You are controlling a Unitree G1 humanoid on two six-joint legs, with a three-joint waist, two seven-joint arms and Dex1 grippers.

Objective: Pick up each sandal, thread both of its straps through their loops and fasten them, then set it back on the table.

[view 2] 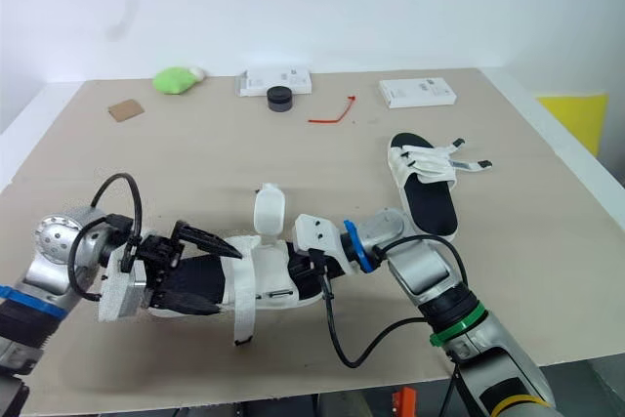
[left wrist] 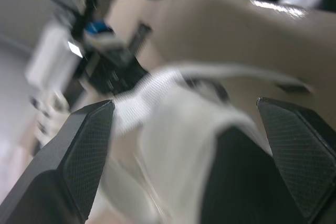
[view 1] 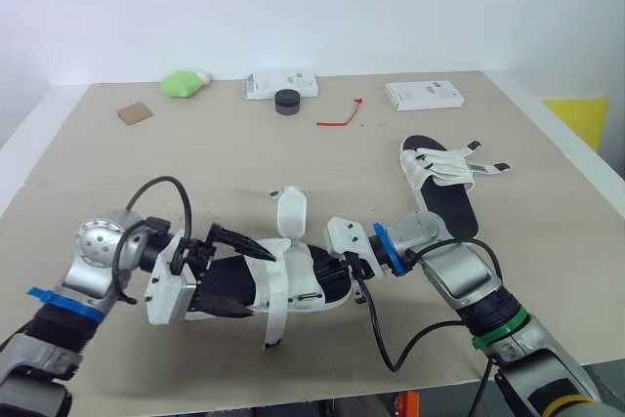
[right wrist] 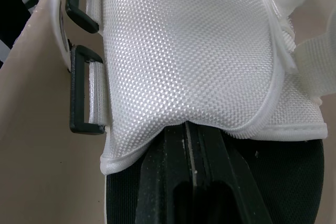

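Along the far side of the beige tabletop [view 1: 195, 163], a green soft lump [view 1: 182, 83], a brown cardboard scrap [view 1: 135, 113], a white flat box [view 1: 281, 84] with a black round puck [view 1: 287, 102] just in front of it, a thin red tie [view 1: 340, 118] and a second white flat box [view 1: 424, 95] are laid out. All of them are well apart from the arms. Print is seen on both boxes, but none of it can be read.

On the robot's right, a second black-soled sandal [view 1: 444, 187] is left flat, its white straps undone (ends splayed off to the side).

Now to the front edge. The black-soled sandal with white mesh upper [view 1: 293, 278] is stretched lengthwise between the two arms. One end is straddled by the left gripper [view 1: 262, 282], its fingers spread wide, one on each side of the sole. At the other end the right gripper [view 1: 354, 269] is pushed in along the black footbed. Its fingers are pressed together and the tips are hidden under the white mesh flap, so whether anything is pinched cannot be told.

Two black plastic loops [right wrist: 79, 90] are seen beside that flap on short white tabs. One white strap [view 1: 291, 212] is stood up loose from the sandal's far side.
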